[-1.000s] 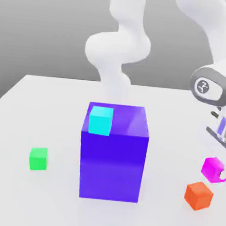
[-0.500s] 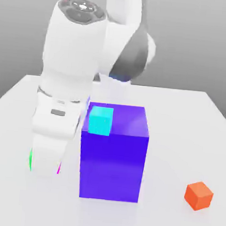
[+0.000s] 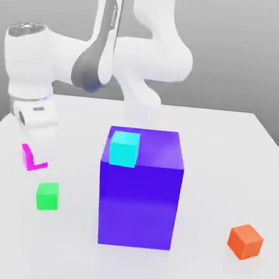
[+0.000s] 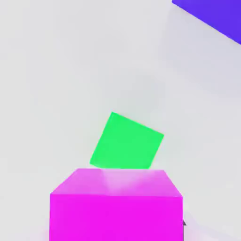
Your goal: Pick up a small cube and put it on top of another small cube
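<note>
Hand view: magenta cube (image 4: 116,204) sits nearest the cam, clamped in the gripper w/ jaws narrowed right down on it. Just past its far edge lies the green cube (image 4: 127,142) on the white table (image 4: 56,70), turned a bit vs. the magenta one. Exterior view: held cube (image 3: 31,157) hangs above the green cube (image 3: 47,196) and towards that view's left, not touching. Farther out: big blue-violet block (image 3: 140,193). Next move prob. needs a short shift over green, then down.

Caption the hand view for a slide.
Claw shut on the magenta cube, carried above the green cube on the white table.
</note>
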